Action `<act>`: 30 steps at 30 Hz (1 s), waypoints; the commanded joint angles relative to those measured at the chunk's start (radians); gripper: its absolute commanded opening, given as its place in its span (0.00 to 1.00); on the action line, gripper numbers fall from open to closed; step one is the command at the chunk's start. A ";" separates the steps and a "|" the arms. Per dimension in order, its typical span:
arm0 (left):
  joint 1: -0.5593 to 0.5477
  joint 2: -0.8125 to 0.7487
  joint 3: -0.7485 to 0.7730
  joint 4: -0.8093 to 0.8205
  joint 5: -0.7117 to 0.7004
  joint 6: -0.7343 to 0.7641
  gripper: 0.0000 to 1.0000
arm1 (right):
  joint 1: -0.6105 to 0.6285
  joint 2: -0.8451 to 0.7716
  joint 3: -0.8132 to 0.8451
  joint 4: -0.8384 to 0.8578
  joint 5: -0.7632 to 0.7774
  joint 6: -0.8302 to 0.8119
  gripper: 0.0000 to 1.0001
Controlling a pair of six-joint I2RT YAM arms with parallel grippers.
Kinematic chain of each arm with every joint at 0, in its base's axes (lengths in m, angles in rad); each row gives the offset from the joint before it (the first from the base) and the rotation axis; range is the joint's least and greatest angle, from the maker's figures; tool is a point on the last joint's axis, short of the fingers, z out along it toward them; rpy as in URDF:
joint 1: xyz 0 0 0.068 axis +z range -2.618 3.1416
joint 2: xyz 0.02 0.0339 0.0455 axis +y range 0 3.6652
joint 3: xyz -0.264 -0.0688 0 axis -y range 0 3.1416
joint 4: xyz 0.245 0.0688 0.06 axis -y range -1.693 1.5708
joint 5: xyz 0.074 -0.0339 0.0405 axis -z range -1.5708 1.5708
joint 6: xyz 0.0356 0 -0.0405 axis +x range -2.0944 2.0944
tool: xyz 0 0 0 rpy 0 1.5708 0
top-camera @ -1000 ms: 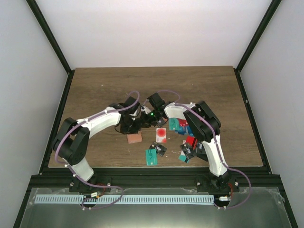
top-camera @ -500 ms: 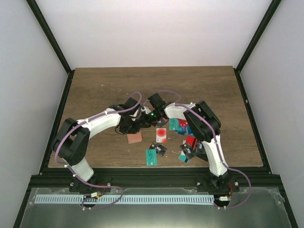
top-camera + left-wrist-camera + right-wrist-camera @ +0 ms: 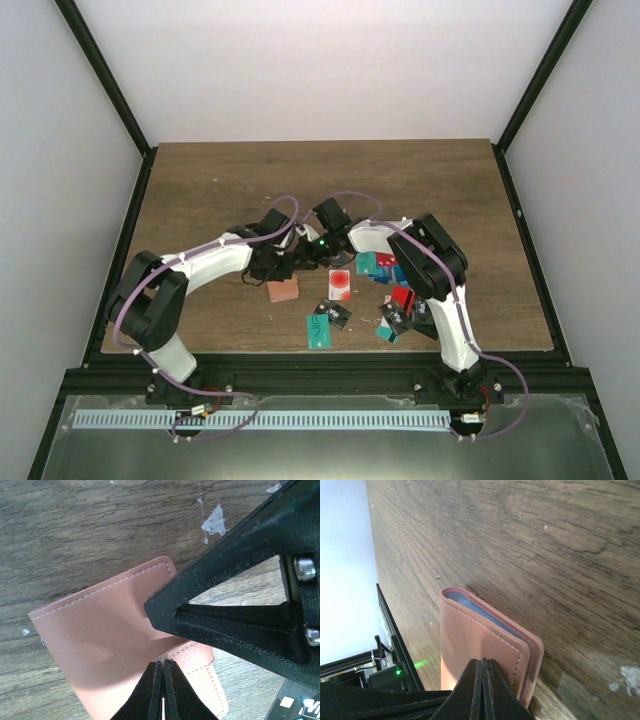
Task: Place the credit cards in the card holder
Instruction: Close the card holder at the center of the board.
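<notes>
Here, the card holder [image 3: 100, 630] lies folded, salmon leather, white-stitched.

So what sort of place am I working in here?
Probably a lab robot test cell: a wooden tabletop boxed in by plain white walls on black frame posts, left arm and right arm bolted at its near edge.

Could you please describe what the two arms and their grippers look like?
Both the left arm and the right arm have white curved shells between bulky black joints, with a thin purple cable looping along each. A small green light glows near the wrists. The left gripper and the right gripper have slim black fingers tapering to fine tips.
</notes>
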 commanded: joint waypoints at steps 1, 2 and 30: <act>-0.002 -0.001 0.013 0.025 -0.032 0.023 0.04 | -0.005 0.031 -0.047 -0.108 0.121 -0.005 0.01; -0.002 0.002 0.013 0.026 -0.033 0.026 0.04 | -0.005 0.031 -0.047 -0.109 0.121 -0.006 0.01; -0.004 0.010 -0.054 0.066 -0.037 0.033 0.04 | -0.005 0.030 -0.036 -0.117 0.122 -0.003 0.01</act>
